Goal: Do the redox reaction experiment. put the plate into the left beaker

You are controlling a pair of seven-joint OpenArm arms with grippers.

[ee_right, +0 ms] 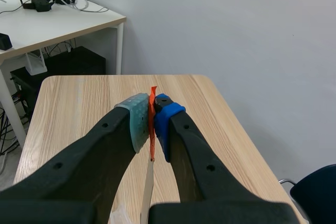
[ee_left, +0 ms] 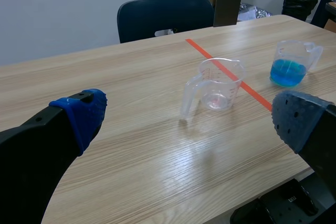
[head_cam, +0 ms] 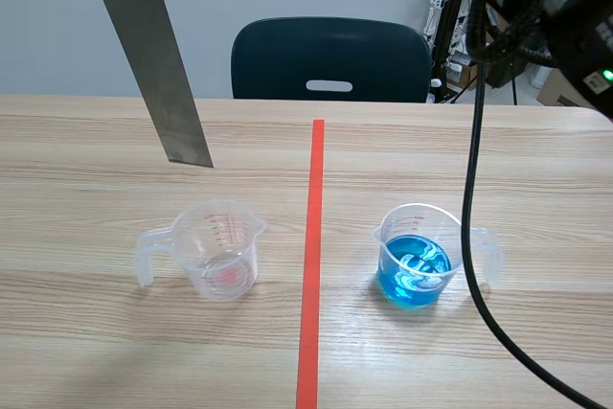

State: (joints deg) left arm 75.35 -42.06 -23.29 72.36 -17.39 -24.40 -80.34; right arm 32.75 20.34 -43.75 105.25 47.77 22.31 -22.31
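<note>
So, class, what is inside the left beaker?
The left beaker shows only a faint pink tint at its bottom; the plate hangs outside it. Any clear liquid cannot be told.

A plain pale wall (head_cam: 57,55) fills the top of the frame — a dark blue chair (head_cam: 330,50) sits top centre, behind the long wooden table (head_cam: 96,352).

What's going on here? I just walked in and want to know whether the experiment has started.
The right gripper, raised high, is shut on the top end of a grey metal plate. The plate hangs tilted in the air above the table, not yet in either beaker. The clear beaker stands on the left, and the blue-liquid beaker stands on the right. The left gripper is open and holds nothing.
</note>
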